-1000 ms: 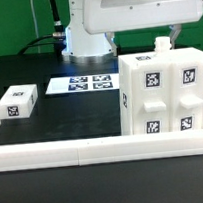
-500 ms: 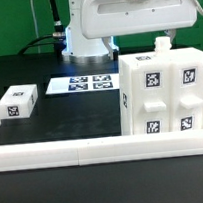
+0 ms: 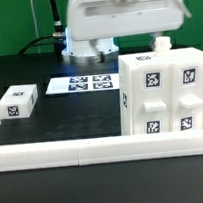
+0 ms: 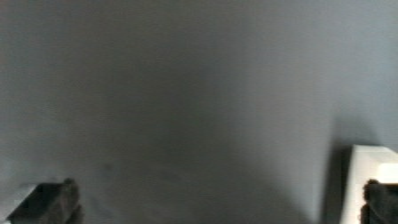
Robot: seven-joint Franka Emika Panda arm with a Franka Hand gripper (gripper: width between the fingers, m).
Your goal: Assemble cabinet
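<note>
Black tabletop [image 3: 61, 118], green backdrop [image 3: 12, 23]. Cabinet [image 3: 161, 92] stood at the exterior view's right, just behind the white rail [image 3: 54, 150]. Gripper [image 4: 217, 203] hung high, jaws wide apart, empty — looked like a fetch step. Next move probably called for descending squarely over the loose tagged block [image 3: 17, 102] at that view's left.

The cabinet [image 3: 161, 92] is stood on the table [image 3: 61, 118] at the exterior view's right. A small loose part [image 3: 17, 102] is set on the table at the exterior view's left, well apart from the cabinet. The marker board [image 3: 86, 83] is laid flat between them, farther back. A long low rail [image 3: 94, 146] is laid across the front, just before the cabinet. The arm's base [image 3: 87, 46] is placed behind the marker board.
</note>
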